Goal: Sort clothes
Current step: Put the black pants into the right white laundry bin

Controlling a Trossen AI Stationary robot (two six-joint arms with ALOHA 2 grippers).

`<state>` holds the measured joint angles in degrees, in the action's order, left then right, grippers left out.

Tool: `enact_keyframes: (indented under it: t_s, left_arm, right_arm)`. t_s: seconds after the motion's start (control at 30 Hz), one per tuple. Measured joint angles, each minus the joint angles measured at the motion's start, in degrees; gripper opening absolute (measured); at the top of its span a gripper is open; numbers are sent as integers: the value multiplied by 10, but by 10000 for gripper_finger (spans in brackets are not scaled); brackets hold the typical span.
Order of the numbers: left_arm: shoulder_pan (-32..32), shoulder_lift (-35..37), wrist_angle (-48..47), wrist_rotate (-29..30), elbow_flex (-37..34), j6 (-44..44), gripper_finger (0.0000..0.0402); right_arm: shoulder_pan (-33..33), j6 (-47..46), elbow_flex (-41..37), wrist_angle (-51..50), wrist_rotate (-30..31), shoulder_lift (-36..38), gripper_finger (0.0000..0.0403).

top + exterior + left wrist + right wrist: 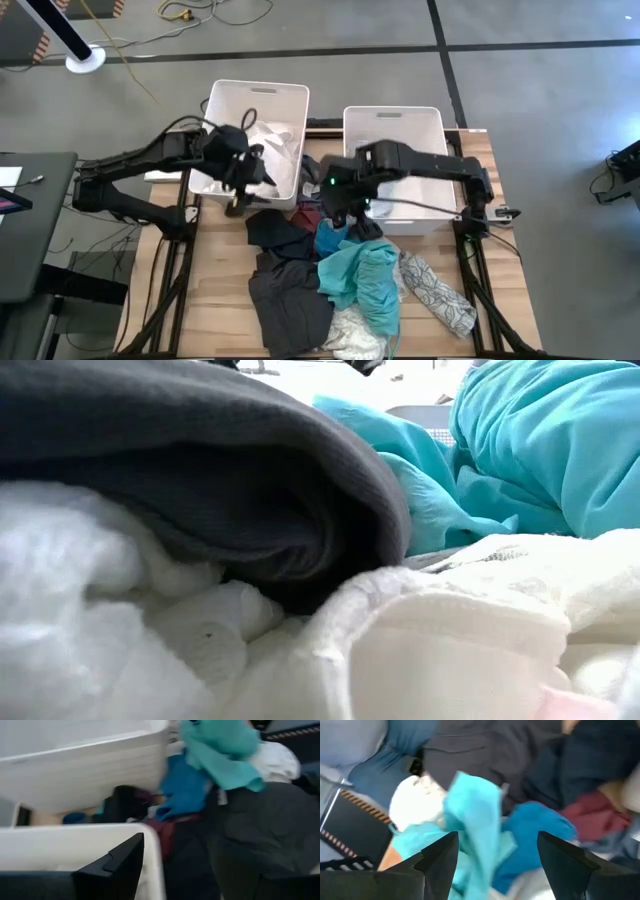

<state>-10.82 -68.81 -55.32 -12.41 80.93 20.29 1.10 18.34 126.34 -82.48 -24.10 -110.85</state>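
clothes (pixel 340 280) heap mid-worktop: soft, light, floppy; best pinched at a raised fold. right claw (pixel 338 215) spread empty above them; left claw (pixel 240 190) at bin (pixel 225 100), grip unclear.

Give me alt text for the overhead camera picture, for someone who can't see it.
A heap of clothes, teal, dark grey, white and patterned, covers the front of a wooden table. Behind it stand two white bins. The left tool is at the near edge of the left bin; the right tool, open, hovers over the heap.
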Motion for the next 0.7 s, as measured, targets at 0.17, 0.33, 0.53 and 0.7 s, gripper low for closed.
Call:
enact_keyframes:
  t_s: [0.17, 0.33, 0.53, 0.7]
  left_arm:
    - [65, -14, 18, 32, -12, -10, 212]
    - [112, -30, 47, 37, -48, -18, 212]
    - [138, -58, 79, 45, -87, -28, 212]
    - [150, -105, 83, 45, -92, -33, 212]
  right_arm:
    - [63, -4, 0, 0, 0, 0, 286]
    - [125, -14, 0, 7, 7, 0, 286]
    - [190, -76, -14, 15, 53, 0, 286]
    - [224, -136, -58, 26, 102, 0, 286]
